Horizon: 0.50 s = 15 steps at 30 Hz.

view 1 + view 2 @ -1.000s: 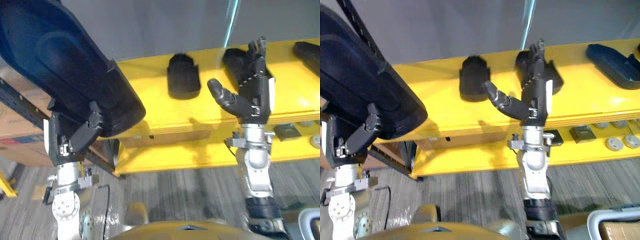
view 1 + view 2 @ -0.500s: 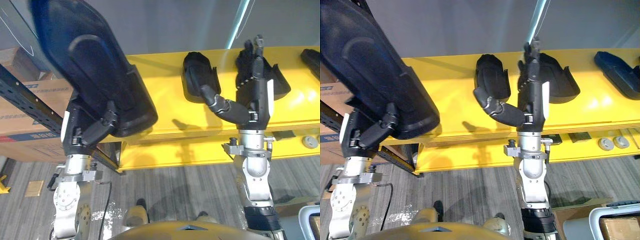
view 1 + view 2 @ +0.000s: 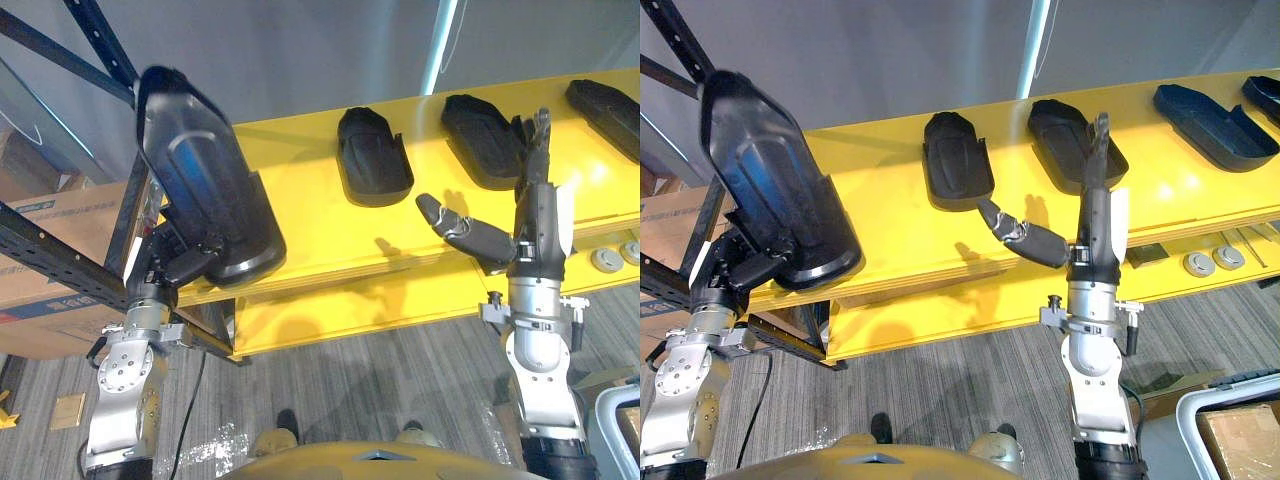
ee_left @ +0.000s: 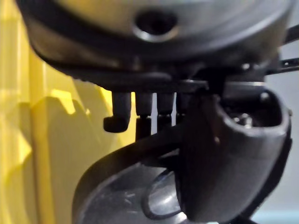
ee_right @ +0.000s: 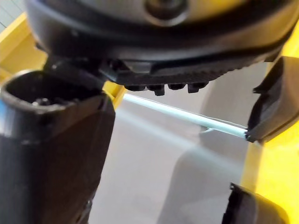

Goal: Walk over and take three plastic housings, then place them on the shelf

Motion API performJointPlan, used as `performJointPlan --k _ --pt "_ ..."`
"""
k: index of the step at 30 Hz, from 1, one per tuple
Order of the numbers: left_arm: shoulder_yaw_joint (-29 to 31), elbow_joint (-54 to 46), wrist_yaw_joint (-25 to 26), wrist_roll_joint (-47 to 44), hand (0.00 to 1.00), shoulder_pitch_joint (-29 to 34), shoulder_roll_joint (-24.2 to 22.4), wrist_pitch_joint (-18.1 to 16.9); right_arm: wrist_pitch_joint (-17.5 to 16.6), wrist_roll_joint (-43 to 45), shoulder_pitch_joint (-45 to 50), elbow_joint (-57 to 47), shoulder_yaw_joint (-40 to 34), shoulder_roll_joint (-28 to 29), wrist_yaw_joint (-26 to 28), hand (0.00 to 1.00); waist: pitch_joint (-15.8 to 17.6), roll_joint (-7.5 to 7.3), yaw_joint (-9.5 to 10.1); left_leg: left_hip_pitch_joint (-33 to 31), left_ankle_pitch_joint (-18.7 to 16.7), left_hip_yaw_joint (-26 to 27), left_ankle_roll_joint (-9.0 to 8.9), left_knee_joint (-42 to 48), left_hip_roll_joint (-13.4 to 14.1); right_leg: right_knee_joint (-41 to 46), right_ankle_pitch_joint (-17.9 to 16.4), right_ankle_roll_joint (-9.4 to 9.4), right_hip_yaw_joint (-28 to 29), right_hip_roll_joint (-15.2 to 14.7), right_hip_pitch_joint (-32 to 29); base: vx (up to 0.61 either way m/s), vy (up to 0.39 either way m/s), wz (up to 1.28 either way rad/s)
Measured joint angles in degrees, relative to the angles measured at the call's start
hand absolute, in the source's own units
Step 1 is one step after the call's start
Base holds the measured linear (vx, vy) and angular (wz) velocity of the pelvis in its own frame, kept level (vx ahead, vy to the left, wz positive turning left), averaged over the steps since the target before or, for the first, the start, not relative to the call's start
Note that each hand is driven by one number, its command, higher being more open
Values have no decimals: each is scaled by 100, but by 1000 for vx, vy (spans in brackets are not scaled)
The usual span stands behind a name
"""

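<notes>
1. First housing [image 3: 372, 155], second housing [image 3: 482, 138] and third housing [image 3: 605, 112] lay left to right on the shelf [image 3: 330, 235], apart.
2. Held housing [image 3: 205, 190] stood tilted at the shelf's left end, in the left hand [image 3: 178, 265].
3. Right hand [image 3: 535, 232] stood before the second housing.
4. Cardboard box [image 3: 50, 275] sat left of the shelf.

Nothing really readable here, just some print on the cardboard box [image 3: 70, 225], too small to make out.

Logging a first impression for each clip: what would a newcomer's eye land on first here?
The big dark plastic housing, held upright in the left hand at the left end of the yellow shelf. Next, the right hand, open with straight fingers in front of the shelf, where more housings lie in a row.
</notes>
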Motion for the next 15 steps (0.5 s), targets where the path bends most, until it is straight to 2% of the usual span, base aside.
performJointPlan --k 4,10,15 --pt "18 575 -38 3 0 -406 340 118 -3 290 75 -9 288 -5 387 100 24 97 -106 25 2 59 2 1 1 29 1 0 89 0 -43 -14 4 -9" --pt "-159 1741 -382 -69 0 -1306 682 131 -3 703 75 -9 1570 -318 901 100 55 366 -128 59 17 165 16 -4 6 144 -31 -35 228 -6 -156 -13 4 -10" --pt "-213 2765 -454 -268 0 -1990 978 132 -3 721 47 -14 2308 -390 1109 100 77 454 -150 42 59 210 35 -11 6 325 -100 -82 292 -35 -289 -26 1 -5"
